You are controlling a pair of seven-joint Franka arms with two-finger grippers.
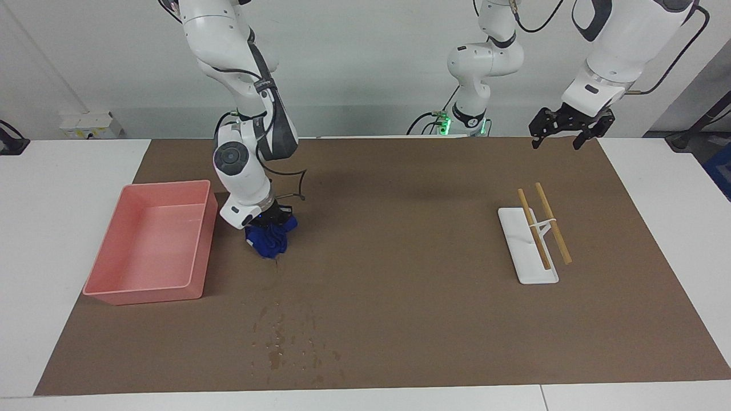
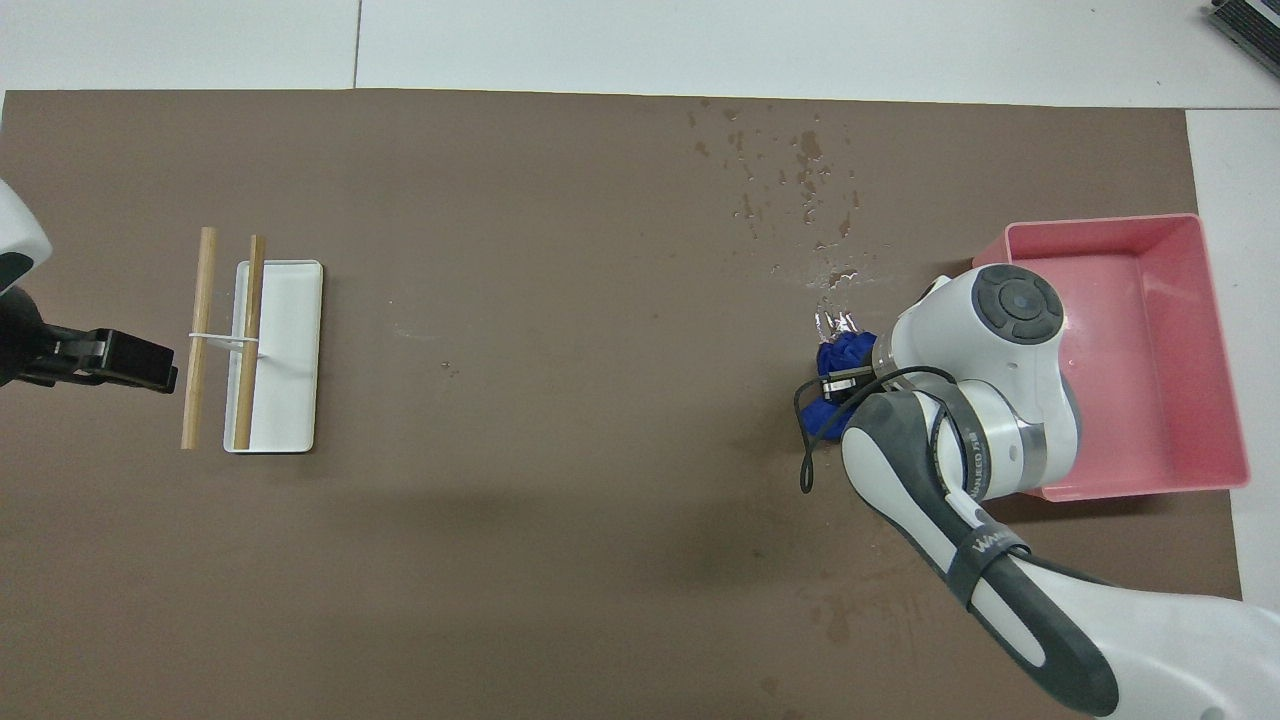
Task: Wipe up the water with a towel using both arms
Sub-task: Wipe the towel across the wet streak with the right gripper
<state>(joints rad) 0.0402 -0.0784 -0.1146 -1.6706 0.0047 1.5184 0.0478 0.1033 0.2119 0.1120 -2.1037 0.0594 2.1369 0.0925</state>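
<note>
While right gripper [image 1: 273, 224] presses towel [image 1: 266, 242], water [image 1: 294, 338] nearby

The towel [image 1: 267, 241] clamped under the right gripper [image 1: 268, 224] is soft, crumpled blue cloth, matt. Under it the brown mat [image 1: 400, 319] looks flat, dull and paper-like; past the gripper's tip the water [image 1: 291, 339] shows as darker, slightly glossy specks. Just beside that gripper the pink bin [image 1: 149, 291] is smooth plastic with a faint sheen. Near the left gripper [image 1: 562, 137], a smooth white plastic tray [image 1: 522, 268] carries two pale, matt wooden sticks [image 1: 553, 224]. Both arms have glossy white shells
</note>
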